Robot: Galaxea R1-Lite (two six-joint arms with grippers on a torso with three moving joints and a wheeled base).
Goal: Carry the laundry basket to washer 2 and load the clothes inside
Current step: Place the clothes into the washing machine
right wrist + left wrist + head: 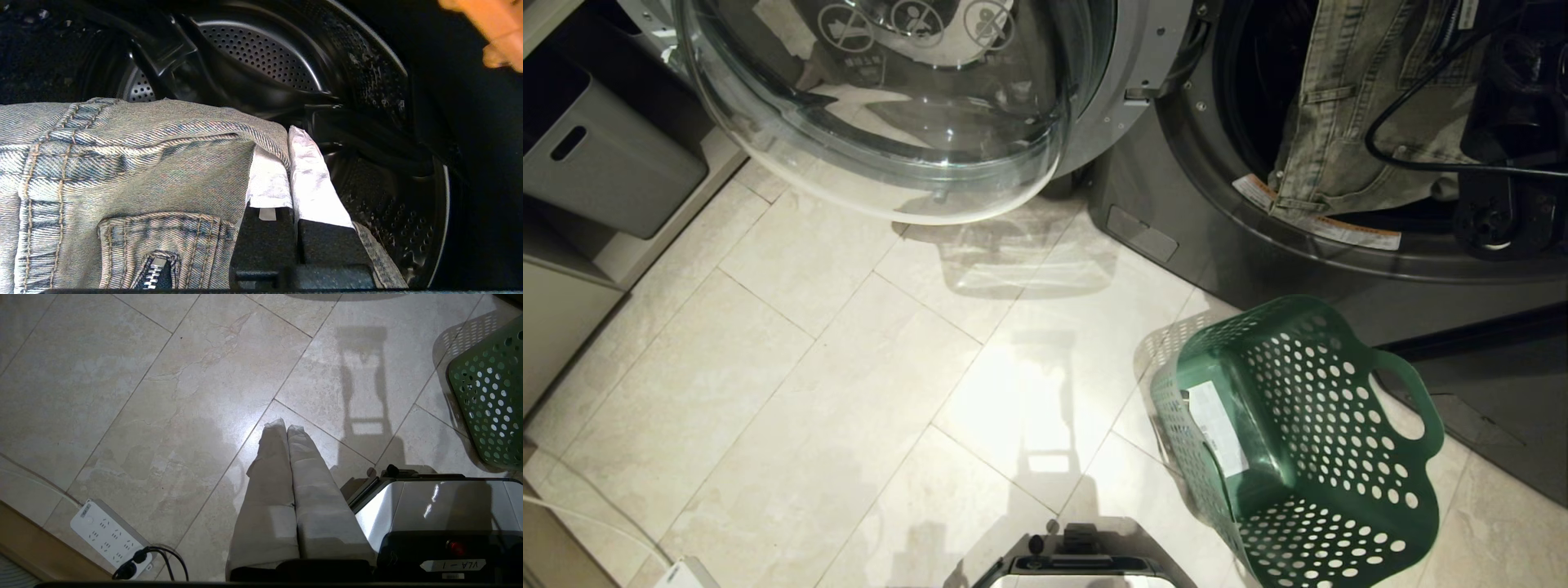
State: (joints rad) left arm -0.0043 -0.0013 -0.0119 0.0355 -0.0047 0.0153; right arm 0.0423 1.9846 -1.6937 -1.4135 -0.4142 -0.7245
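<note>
The dark green laundry basket (pixel 1298 441) stands upright on the tiled floor in front of the washer, with nothing inside; its perforated wall (pixel 490 396) also shows in the left wrist view. The dark grey washer (pixel 1176 204) has its door swung open; its number label is out of view. The clothes, pale denim (pixel 1347 106), hang in the drum opening and over its lower rim. My right gripper (pixel 291 134) is shut on the denim (pixel 122 163) just inside the perforated drum (pixel 265 53). My left gripper (pixel 286 426) is shut and empty above the floor.
The open glass door (pixel 874 122) juts out over the floor at the upper left. A grey storage bin (pixel 596 155) sits on a low shelf at the left. A white power strip (pixel 108 539) lies by the wall. My base (pixel 1086 563) shows at the front edge.
</note>
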